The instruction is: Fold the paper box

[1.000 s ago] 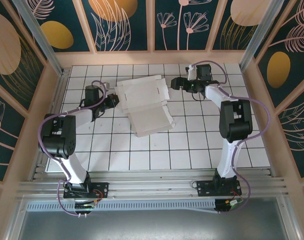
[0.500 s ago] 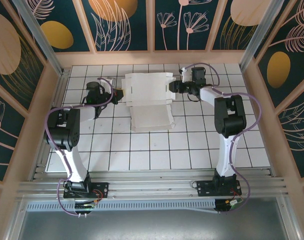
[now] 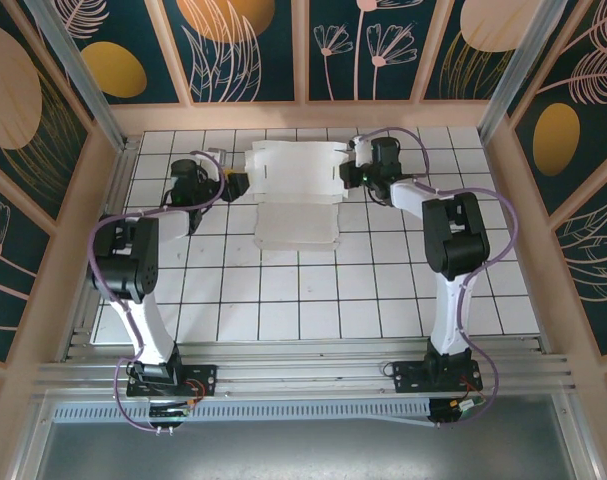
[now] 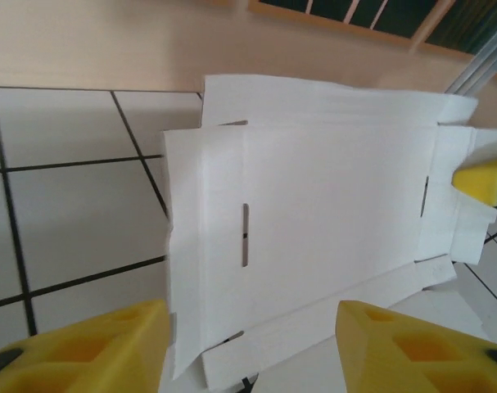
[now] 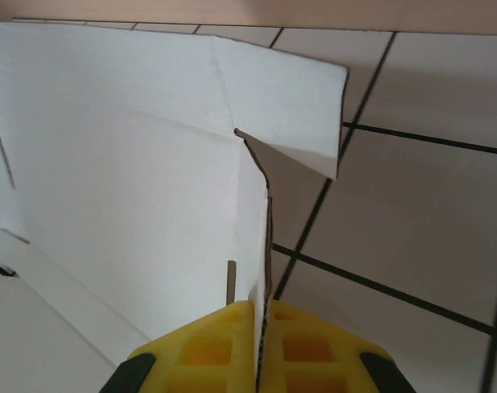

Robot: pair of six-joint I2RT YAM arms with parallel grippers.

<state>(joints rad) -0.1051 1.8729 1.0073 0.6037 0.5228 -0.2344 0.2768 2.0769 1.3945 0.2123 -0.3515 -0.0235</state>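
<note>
While the paper box [image 3: 295, 195] lay half unfolded at the far side of the tiled desk [image 3: 283, 300], close to the wooden wall [image 3: 283, 118], one arm reached toward it from each side. The right gripper [image 5: 260, 323] was closed on a thin upright flap at the box's right edge. Its yellow fingers [image 5: 207, 348] pressed the cardboard between them, and their lower part was cut off at the bottom of the right wrist view. The left gripper [image 4: 250, 315] stood wide open and held nothing. I could not tell whether its two fingers touched the left edge of the box. From above, both pairs of fingertips were too small to make out.
</note>
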